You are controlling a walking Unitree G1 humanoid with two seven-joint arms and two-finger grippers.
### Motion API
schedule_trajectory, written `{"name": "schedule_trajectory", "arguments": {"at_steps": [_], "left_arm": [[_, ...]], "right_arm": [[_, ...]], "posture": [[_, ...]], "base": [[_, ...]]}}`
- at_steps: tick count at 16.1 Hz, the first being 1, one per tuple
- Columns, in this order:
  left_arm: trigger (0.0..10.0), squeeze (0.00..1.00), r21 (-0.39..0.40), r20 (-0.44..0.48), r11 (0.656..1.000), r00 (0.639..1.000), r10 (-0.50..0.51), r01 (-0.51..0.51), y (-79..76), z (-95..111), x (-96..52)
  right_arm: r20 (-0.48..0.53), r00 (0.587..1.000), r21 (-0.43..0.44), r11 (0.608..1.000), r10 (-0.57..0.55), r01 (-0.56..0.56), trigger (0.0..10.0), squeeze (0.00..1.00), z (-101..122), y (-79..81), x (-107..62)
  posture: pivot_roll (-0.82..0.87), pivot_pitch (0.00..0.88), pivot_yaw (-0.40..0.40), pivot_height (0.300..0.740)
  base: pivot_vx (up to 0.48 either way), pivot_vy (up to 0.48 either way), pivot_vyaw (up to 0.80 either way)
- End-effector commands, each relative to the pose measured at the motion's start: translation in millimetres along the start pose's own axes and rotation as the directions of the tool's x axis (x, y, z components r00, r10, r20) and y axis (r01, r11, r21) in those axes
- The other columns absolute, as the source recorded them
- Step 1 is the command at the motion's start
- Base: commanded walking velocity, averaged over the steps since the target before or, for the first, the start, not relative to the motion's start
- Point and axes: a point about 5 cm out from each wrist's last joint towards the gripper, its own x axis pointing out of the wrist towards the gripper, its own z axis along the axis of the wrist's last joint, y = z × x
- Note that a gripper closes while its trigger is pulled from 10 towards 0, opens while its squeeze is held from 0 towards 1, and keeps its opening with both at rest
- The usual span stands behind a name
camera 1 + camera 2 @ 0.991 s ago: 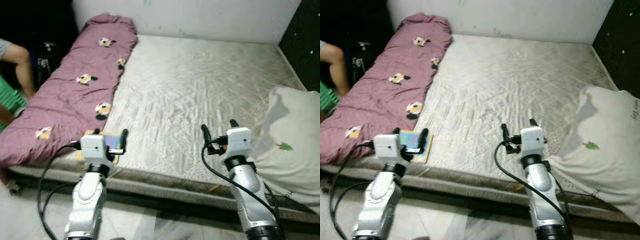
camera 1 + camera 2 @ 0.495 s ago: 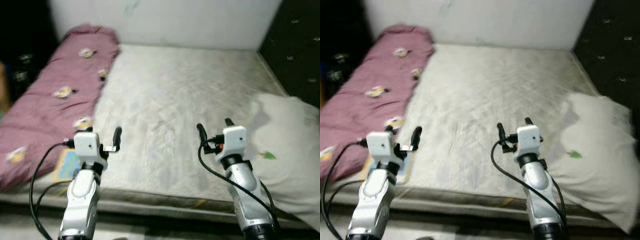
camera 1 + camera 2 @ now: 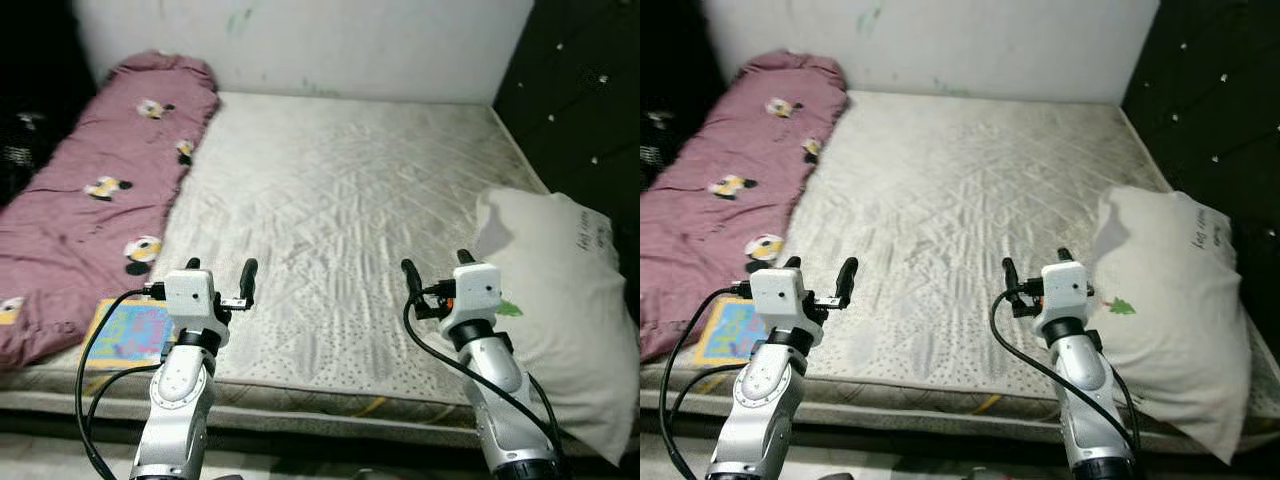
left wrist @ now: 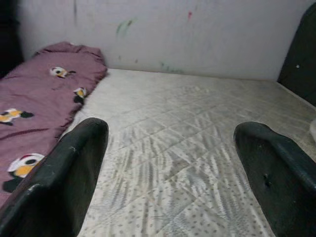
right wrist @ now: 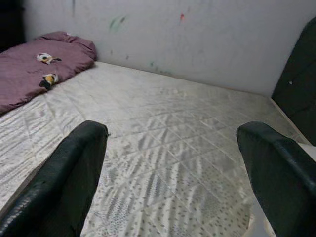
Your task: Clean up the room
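Observation:
A bare white quilted mattress (image 3: 340,190) lies before me. Along its left side runs a long maroon blanket (image 3: 90,190) with cartoon prints. A colourful flat book (image 3: 130,332) rests on the front left corner, just left of and below my left gripper (image 3: 221,268). A white pillow (image 3: 560,300) with a small green mark lies on the right edge, right beside my right gripper (image 3: 436,262). Both grippers hover open over the mattress's front edge, holding nothing. In the wrist views the black fingers (image 4: 64,168) (image 5: 276,168) stand wide apart over the sheet.
A white wall (image 3: 300,45) with faint paint marks closes the far side. A dark padded panel (image 3: 585,100) stands along the right. The bed's front edge (image 3: 330,400) runs just ahead of me, with pale floor below it.
The whole picture has shifted: the camera turned right, so the pillow shows more fully and the person at the far left has left the frame. Both grippers stay open and raised.

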Motion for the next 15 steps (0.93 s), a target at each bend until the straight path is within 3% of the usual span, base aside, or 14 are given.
{"name": "schedule_trajectory", "arguments": {"at_steps": [1,7,15], "left_arm": [[10.0,0.0,0.005,0.002,1.0,1.0,0.001,-0.001,0.6,1.2,1.4],[10.0,0.0,0.002,-0.004,1.0,1.0,0.0,0.0,-0.8,-0.6,-0.1],[10.0,0.0,0.005,-0.003,1.0,1.0,-0.005,0.005,-2.3,-1.0,1.7]], "right_arm": [[0.017,1.0,-0.008,1.0,0.001,-0.001,10.0,0.0,5.4,-1.0,4.6],[0.011,1.0,-0.01,1.0,-0.004,0.005,10.0,0.0,4.6,-2.3,4.4],[0.016,1.0,-0.044,0.999,0.003,-0.002,10.0,0.0,4.9,-2.5,5.0]], "posture": [[-0.04,0.0,-0.013,0.74],[-0.04,0.001,-0.015,0.74],[-0.04,0.0,-0.015,0.74]], "base": [[0.0,-0.36,0.0],[0.0,-0.372,-0.34],[0.0,-0.373,0.0]]}}
